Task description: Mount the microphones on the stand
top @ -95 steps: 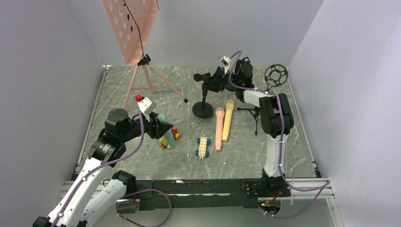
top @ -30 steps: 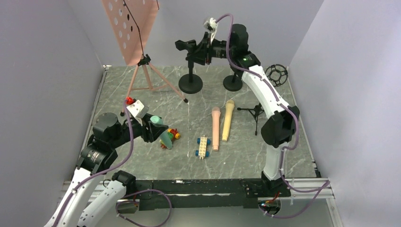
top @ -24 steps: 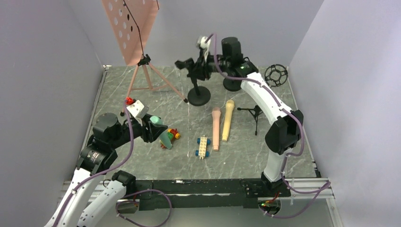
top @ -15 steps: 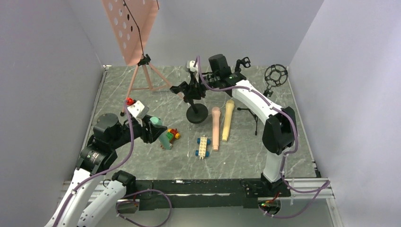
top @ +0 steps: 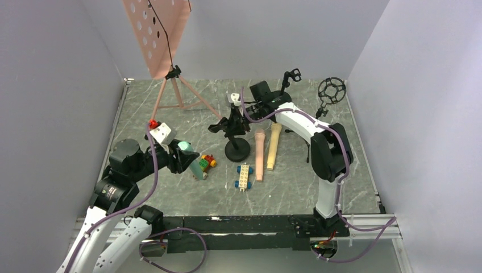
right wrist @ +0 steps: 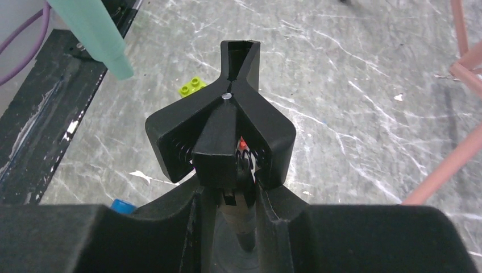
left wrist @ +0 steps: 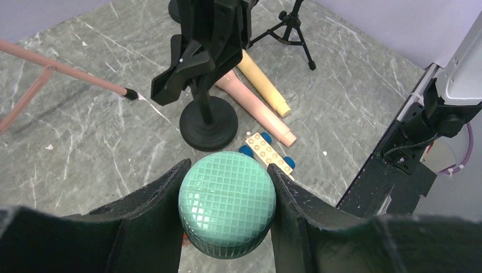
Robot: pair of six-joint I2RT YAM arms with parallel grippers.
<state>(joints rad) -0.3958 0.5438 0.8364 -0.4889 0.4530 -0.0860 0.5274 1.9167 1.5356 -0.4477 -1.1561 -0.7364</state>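
Holding the mint green microphone (left wrist: 227,205) just under its round head, the left hand (left wrist: 227,168) is clamped on it from both sides, with the handle running down and away towards the middle of the desk (top: 170,114). The right hand (right wrist: 230,207) is clamped on the upper post of the black stand (top: 237,149), just below its spring clip (right wrist: 221,136), and the stand's round base appears to rest on the desk. The relation that matters is between the clip's mouth and the microphone's handle. The clip's long axis runs out from the right hand towards the left arm, so its mouth faces the mint green microphone. In the right wrist view, the handle's tail hangs beyond the mouth and off to one side, apart from it and not yet between the jaws. As I judge it, the handle must come across that mouth, crosswise to the clip, and the left hand is the one placed to bring it in while the right steadies the stand. The salmon pink microphone (top: 261,153) and the pale tan microphone (top: 273,145) lie side by side on the desk just to the right of the base, their heads towards the far wall. They are nearer the right arm, which is occupied, and a toy-brick car (top: 243,177) sits near their tails.
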